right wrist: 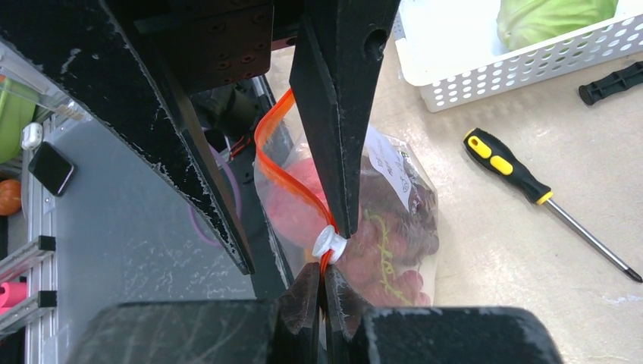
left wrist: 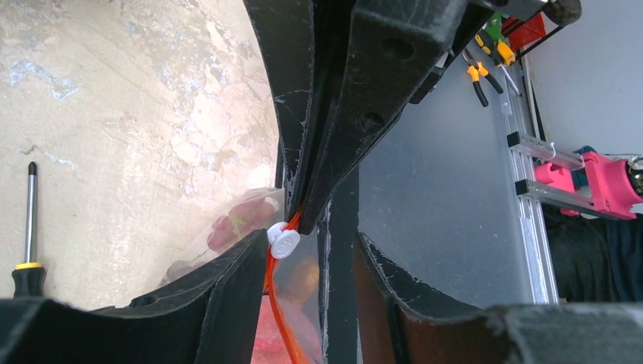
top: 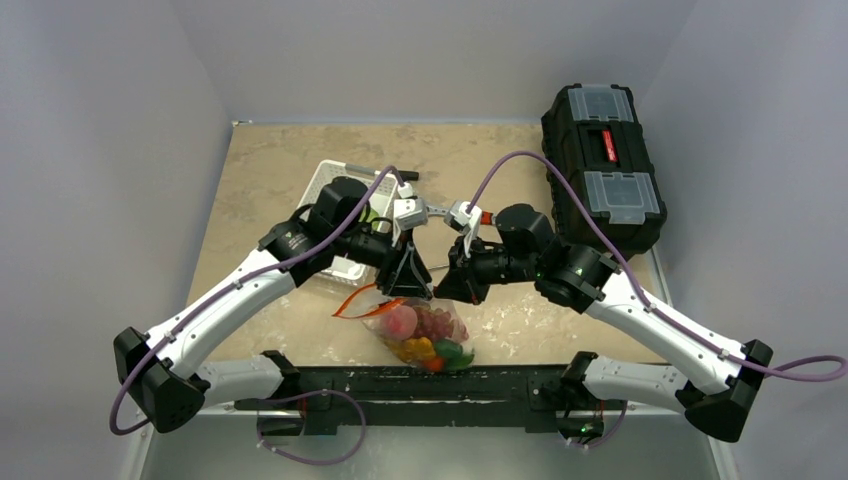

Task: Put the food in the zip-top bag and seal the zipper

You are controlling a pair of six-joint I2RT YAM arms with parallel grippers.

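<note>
The zip-top bag [top: 420, 332] sits near the table's [top: 270, 160] near edge, between the two arms, with its mouth drawn up toward the grippers. Through the clear plastic the food shows: dark purple grapes [right wrist: 387, 258], a pink peach [right wrist: 292, 205], and orange and green pieces lower down in the top view. A white label [right wrist: 390, 163] is on the bag's side.

The right gripper [right wrist: 324, 284] has its fingers pinched together on the zipper [right wrist: 284, 163], gripping the red-orange strip just beside the small white slider [right wrist: 330, 244]. The left gripper [left wrist: 311, 254] has its fingers apart, one on each side of the strip (the tip of one finger is right at the slider, though I cannot tell whether it touches). From the slider the strip curves away in a loose loop, and I cannot tell whether that part of the mouth is pressed shut.

Beyond the bag is a white slotted basket [right wrist: 485, 72] with a green cabbage [right wrist: 553, 17] inside. A yellow-and-black screwdriver [right wrist: 531, 186] lies on the table near the bag. A black toolbox [top: 603, 165] stands at the table's far right.
</note>
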